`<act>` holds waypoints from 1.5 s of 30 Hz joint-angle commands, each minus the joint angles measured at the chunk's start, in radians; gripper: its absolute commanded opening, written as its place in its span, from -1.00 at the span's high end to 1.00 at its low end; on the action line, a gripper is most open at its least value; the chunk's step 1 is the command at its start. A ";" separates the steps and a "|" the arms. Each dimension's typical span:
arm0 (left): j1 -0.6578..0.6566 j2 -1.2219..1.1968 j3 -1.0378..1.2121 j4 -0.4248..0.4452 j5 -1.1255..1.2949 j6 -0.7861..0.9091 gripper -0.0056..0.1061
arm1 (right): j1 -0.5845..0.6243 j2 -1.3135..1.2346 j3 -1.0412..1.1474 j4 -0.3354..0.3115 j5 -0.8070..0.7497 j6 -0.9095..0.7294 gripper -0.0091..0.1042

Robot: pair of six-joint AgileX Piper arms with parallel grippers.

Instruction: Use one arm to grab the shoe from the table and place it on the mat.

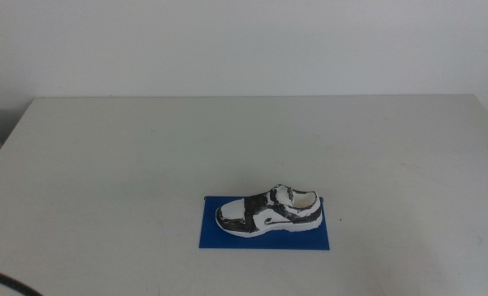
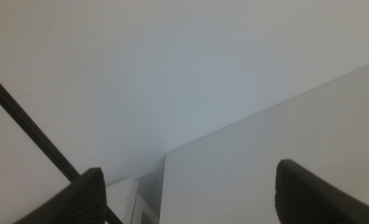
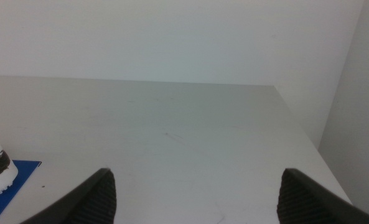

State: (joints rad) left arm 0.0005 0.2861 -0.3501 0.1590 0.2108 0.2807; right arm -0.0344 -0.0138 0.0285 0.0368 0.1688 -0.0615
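The shoe (image 1: 268, 214) lies on the mat (image 1: 265, 238) toward the near side of the table (image 1: 145, 156), its toe pointing to the left of the middle view; my right gripper (image 3: 196, 193) hangs above the bare table with jaws wide apart, the shoe's end just visible beside it; my left gripper (image 2: 190, 190) waits, jaws apart, aimed at the wall.

Middle and right wrist views share the mat (image 1: 264, 237).
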 commanded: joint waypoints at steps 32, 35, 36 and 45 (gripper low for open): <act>0.001 -0.325 0.382 -0.097 -0.088 -0.192 -0.75 | -0.005 -0.021 -0.010 -0.008 -0.079 -0.013 -0.33; 0.001 -0.325 0.382 -0.176 -0.088 -0.087 -0.75 | -0.005 -0.021 -0.010 -0.008 -0.079 -0.013 -0.33; 0.001 -0.325 0.382 -0.188 -0.088 -0.067 -0.75 | -0.005 -0.021 -0.010 -0.008 -0.079 -0.013 -0.33; 0.001 -0.325 0.382 -0.217 -0.094 -0.047 -0.75 | -0.005 -0.021 -0.010 -0.008 -0.079 -0.013 -0.33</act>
State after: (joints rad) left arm 0.0005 -0.0111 0.0285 -0.0349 0.1952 0.2333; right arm -0.0344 -0.0138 0.0285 0.0368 0.1688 -0.0615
